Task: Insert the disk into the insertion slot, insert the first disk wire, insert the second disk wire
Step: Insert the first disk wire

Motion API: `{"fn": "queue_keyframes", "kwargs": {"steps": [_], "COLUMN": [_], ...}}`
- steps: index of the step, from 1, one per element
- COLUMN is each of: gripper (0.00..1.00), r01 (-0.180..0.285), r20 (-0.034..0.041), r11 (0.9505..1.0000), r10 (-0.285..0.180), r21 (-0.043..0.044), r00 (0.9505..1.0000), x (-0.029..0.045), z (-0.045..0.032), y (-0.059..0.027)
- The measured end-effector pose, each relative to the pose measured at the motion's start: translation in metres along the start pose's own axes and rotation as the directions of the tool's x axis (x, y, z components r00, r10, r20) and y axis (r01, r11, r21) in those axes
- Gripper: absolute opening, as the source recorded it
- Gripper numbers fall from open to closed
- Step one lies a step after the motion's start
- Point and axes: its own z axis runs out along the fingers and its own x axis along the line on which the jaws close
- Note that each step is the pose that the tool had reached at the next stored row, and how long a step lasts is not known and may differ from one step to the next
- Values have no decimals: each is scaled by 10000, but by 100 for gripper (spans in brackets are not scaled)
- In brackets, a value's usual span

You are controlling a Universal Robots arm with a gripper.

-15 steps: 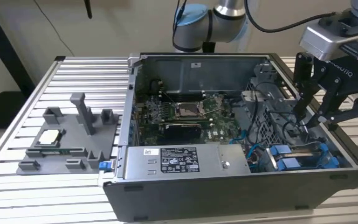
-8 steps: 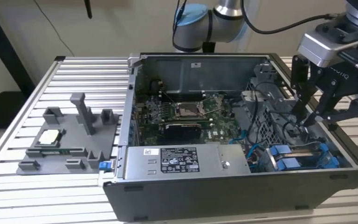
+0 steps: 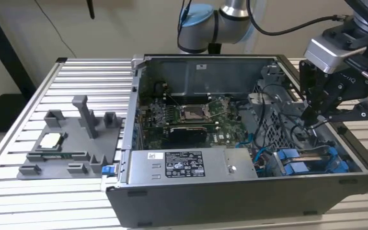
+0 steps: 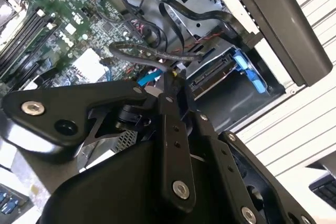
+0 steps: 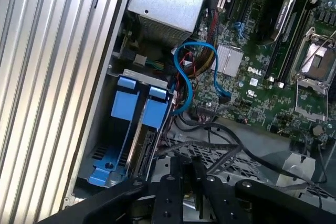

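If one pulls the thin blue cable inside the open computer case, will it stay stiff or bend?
Probably floppy: the thin blue cable curves in loose loops beside the green motherboard. Likely light, being thin. It may snag, since black wires lie beside it.

Blue-framed disk (image 5: 156,109) on edge inside case (image 3: 235,206)

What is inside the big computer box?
A green circuit board, tangled wires, a silver box with a label, and the disk in its blue frame, sitting in a corner. The silver box covers whatever lies under it.
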Motion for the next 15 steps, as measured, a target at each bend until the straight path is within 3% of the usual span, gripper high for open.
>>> {"fn": "queue_keyframes", "kwargs": {"steps": [8,9,10,12,13,15], "gripper": [19,19,19,19,19,19], "r01": [-282,-298,-319,-355,-386,-465], "r20": [-14,6,48,114,135,153], "r11": [9996,9995,9990,9976,9968,9959], "r10": [282,298,320,362,397,478], "r21": [5,-118,-308,-597,-700,-773], "r00": [9996,9996,9995,9993,9991,9987], "x": [84,98,111,126,130,134], "z": [-5,-7,-7,-8,-6,10], "y": [20,18,15,10,11,12]}}
